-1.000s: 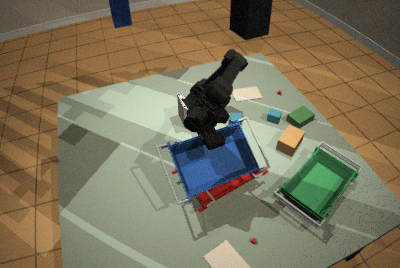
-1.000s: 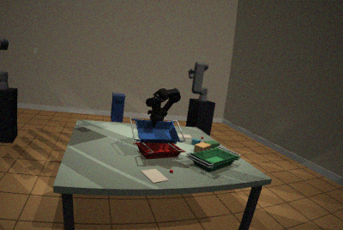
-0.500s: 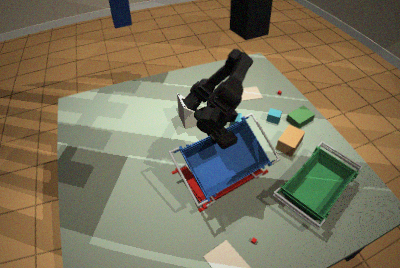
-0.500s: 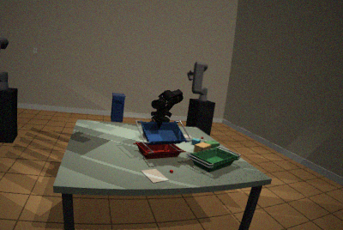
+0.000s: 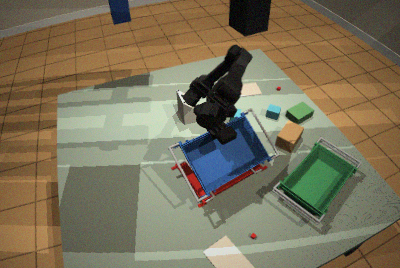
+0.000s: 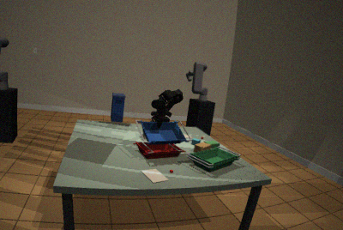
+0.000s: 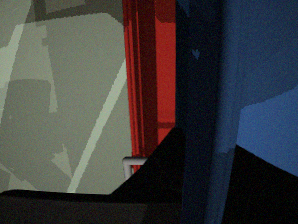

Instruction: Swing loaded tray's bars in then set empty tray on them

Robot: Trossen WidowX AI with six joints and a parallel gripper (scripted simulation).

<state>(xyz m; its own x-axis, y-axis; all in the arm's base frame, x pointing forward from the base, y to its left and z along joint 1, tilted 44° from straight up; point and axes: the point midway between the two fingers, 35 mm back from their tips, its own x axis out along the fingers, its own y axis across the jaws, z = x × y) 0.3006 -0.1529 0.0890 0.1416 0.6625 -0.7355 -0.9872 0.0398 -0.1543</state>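
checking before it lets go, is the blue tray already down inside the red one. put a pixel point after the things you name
No, the blue tray [image 5: 227, 160] [image 6: 164, 132] is up above the red tray [image 6: 159, 151] in the exterior view.

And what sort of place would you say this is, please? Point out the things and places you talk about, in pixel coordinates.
Probably a robotics lab or test room: a black arm [image 5: 220, 88] [image 6: 167, 103] works at a table [image 5: 100, 208] [image 6: 99, 178], and a grey arm [image 6: 198, 80] stands on a black pedestal [image 5: 250, 5] [image 6: 201, 116].
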